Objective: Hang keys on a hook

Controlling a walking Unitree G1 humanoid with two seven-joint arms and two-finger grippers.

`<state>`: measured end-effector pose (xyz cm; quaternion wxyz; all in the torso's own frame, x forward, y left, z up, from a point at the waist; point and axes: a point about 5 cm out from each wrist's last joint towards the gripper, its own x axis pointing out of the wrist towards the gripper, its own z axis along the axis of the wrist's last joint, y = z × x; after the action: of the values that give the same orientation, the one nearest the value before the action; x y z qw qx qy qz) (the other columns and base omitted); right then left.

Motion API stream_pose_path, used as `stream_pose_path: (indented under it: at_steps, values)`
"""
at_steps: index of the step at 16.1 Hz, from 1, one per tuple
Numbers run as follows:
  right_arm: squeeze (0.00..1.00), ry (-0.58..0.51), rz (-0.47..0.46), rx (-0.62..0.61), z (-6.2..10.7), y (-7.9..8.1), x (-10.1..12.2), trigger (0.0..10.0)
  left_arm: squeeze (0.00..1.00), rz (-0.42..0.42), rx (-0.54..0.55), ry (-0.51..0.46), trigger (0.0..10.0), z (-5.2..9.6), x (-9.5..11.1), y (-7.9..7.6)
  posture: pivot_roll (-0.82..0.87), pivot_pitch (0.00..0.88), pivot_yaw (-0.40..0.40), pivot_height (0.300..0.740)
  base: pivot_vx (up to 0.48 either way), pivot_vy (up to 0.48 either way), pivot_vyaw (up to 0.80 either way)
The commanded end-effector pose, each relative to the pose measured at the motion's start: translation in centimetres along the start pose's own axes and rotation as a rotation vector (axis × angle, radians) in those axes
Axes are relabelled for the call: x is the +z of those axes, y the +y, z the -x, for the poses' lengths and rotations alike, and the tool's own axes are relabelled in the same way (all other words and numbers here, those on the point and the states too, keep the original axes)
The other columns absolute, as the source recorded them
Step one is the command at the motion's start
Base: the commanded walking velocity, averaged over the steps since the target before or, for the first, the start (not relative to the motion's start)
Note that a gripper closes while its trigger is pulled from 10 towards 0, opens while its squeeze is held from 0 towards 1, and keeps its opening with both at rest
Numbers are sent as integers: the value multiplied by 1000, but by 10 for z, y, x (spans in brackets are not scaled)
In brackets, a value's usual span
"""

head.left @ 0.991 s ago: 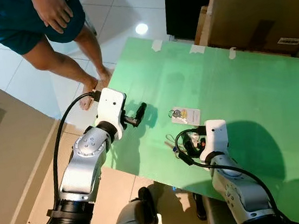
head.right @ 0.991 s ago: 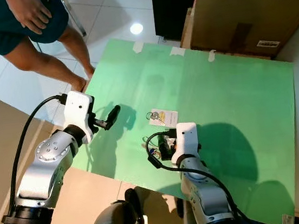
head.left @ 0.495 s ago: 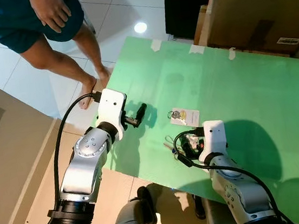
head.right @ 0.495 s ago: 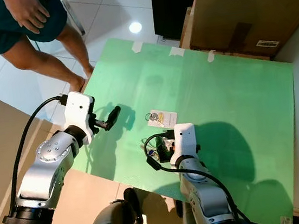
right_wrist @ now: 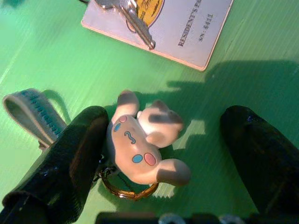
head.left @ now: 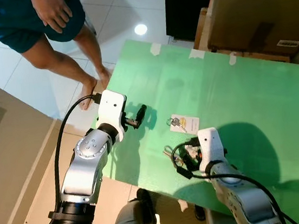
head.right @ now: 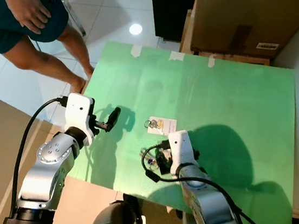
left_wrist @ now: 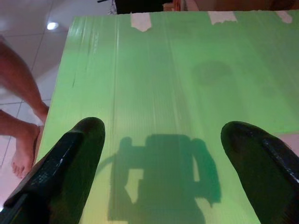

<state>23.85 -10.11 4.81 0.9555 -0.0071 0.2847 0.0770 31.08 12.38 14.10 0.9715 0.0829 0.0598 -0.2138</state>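
A white pass card with silver keys on it lies on the green board. Just nearer me lies a keychain with a smooth white charm, a brass ring and a grey strap. My right gripper hovers open over the charm, one finger close against its side, the other well apart. The right wrist partly hides the charm in the eye views. My left gripper is open and holds nothing above the board's left part.
A person stands at the far left, with bare feet beside the board's left edge. A cardboard box and a black cabinet stand behind the board. Tape strips hold its far edge.
The board has slid slightly nearer me. My right wrist has edged toward the left and nearer me over the keychain. The left arm has not moved.
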Motion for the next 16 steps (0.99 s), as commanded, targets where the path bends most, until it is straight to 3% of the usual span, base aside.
stream_pose_path:
  at_steps: [1, 2, 3, 4, 10, 16]
  values:
    - [0, 197, -19, 26, 4, 4, -41, 10000, 0, -4, 5, 2, 10000, 4, -1, 0, -88, 360, 95, 740, 0, 0, 0]
    - [0, 201, -27, 22, 4, 3, -42, 10000, 0, -3, 8, 2, 10000, 4, -1, 0, -89, 363, 95, 740, 0, 0, 0]
    - [0, 184, -34, 12, 4, 1, -39, 2941, 0, -3, 9, 1, 10000, 4, -1, 0, -89, 365, 96, 740, 0, 0, 0]
    - [0, 172, -37, 7, 4, 0, -36, 0, 0, -3, 11, 0, 10000, 4, -1, 0, -88, 368, 97, 740, 0, 0, 0]
    - [0, 86, -28, -13, 5, -3, -22, 0, 0, 2, 20, -6, 10000, 4, 0, 0, -90, 371, 94, 740, 0, 0, 0]
    - [0, -204, 58, -10, 18, 2, 27, 0, 0, 5, 25, -10, 10000, 3, 1, 1, -91, 377, 96, 740, 0, 0, 0]
